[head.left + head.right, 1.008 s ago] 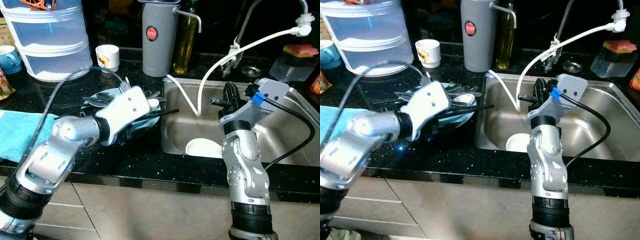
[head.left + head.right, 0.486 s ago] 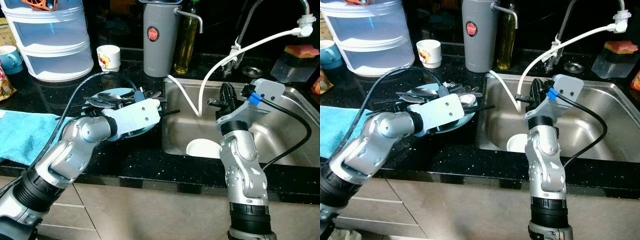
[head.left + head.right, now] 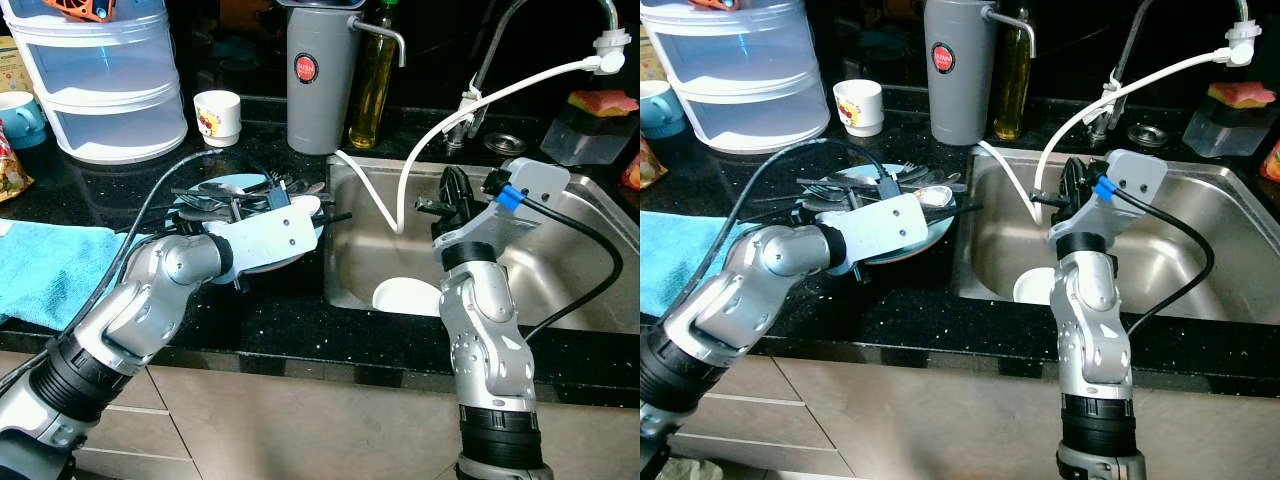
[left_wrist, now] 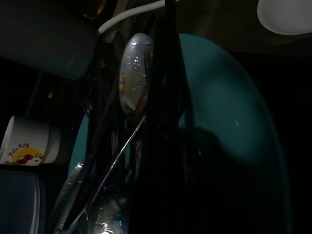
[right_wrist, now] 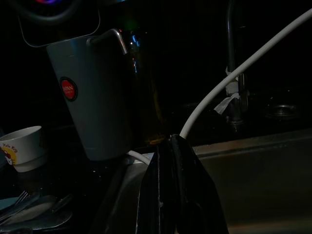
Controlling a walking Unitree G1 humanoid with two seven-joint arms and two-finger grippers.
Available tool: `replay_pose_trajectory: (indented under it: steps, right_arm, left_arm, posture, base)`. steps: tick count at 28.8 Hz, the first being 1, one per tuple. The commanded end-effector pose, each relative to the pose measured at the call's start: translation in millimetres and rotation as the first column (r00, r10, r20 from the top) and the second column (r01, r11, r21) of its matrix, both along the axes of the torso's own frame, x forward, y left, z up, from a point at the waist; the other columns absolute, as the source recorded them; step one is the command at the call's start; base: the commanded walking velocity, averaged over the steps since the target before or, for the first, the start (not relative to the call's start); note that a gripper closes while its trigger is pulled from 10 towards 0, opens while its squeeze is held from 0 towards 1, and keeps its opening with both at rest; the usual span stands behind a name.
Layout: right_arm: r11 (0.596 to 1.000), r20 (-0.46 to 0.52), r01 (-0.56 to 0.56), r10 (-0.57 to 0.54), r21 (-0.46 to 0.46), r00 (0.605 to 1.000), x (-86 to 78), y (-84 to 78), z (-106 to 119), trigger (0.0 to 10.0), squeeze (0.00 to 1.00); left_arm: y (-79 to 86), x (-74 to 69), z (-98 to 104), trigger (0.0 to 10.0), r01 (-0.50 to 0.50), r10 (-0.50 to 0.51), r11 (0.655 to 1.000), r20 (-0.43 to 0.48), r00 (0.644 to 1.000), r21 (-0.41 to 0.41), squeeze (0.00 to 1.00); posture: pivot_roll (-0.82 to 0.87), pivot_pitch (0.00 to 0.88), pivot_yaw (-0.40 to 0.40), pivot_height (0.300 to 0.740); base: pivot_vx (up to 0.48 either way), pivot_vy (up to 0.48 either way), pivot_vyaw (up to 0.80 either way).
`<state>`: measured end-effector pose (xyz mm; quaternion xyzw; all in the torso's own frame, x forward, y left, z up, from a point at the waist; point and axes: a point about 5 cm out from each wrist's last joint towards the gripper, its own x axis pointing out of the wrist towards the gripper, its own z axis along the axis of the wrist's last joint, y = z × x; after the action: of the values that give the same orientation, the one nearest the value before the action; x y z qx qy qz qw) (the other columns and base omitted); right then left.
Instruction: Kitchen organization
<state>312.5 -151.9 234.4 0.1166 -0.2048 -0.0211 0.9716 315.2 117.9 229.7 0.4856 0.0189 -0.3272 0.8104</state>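
A teal plate (image 3: 932, 236) piled with several pieces of cutlery (image 3: 235, 190) sits on the black counter just left of the sink. My left gripper (image 4: 168, 73) hangs low over it, its wrist housing (image 3: 270, 232) covering the plate's near half. In the left wrist view the black fingers lie together beside a wet spoon (image 4: 131, 83). A thin black chopstick (image 3: 338, 216) runs out past them towards the sink; whether it is held I cannot tell. My right gripper (image 3: 458, 188) is shut and points up over the sink's back-left part, holding nothing.
A white bowl (image 3: 408, 296) lies in the steel sink (image 3: 560, 270), with a white hose (image 3: 420, 150) hanging into it. A grey jug (image 3: 320, 75), oil bottle (image 3: 372, 80), cup (image 3: 217, 115) and plastic drawers (image 3: 95, 80) stand behind. A blue towel (image 3: 45, 275) lies at left.
My left wrist has turned and slid right across the plate towards the sink edge, settling lower. The right arm has stayed put.
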Motion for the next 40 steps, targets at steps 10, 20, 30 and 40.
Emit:
replay_pose_trajectory:
  steps: [10, 20, 30, 40]
  right_arm:
    - [1.0, -0.005, 0.008, -0.008, 0.008, 1.0, -0.2, -4.0, -0.3, 10.0, 0.0]
    - [1.0, -0.005, 0.0, 0.0, 0.005, 1.0, 0.7, -2.8, 0.3, 10.0, 0.0]
    - [1.0, 0.005, -0.002, 0.002, 0.007, 1.0, 2.1, -0.9, 3.1, 10.0, 0.0]
    - [0.997, -0.022, 0.072, -0.072, -0.011, 0.997, 1.2, -11.2, 0.2, 10.0, 0.0]
  left_arm:
    - [-15.8, -1.1, 18.3, 10.0, 0.058, -0.05, 0.988, 0.054, 0.997, -0.145, 0.0]
    - [-7.1, 10.4, 57.5, 10.0, -0.007, 0.094, 0.928, 0.214, 0.972, -0.371, 0.0]
    - [-34.6, 26.4, 57.5, 10.0, 0.012, 0.003, 0.734, 0.02, 1.0, -0.679, 0.0]
    - [-66.0, 36.7, 36.5, 10.0, -0.002, -0.221, 0.67, -0.202, 0.954, -0.743, 0.0]
  posture:
    - [0.26, 0.0, -0.043, 0.74]
    - [0.27, 0.0, -0.05, 0.74]
    - [0.25, 0.0, -0.039, 0.74]
    - [0.24, 0.0, -0.03, 0.74]
  base:
    - [0.0, 0.0, 0.0]
    - [0.0, 0.0, 0.0]
    - [0.0, 0.0, 0.0]
    - [0.0, 0.0, 0.0]
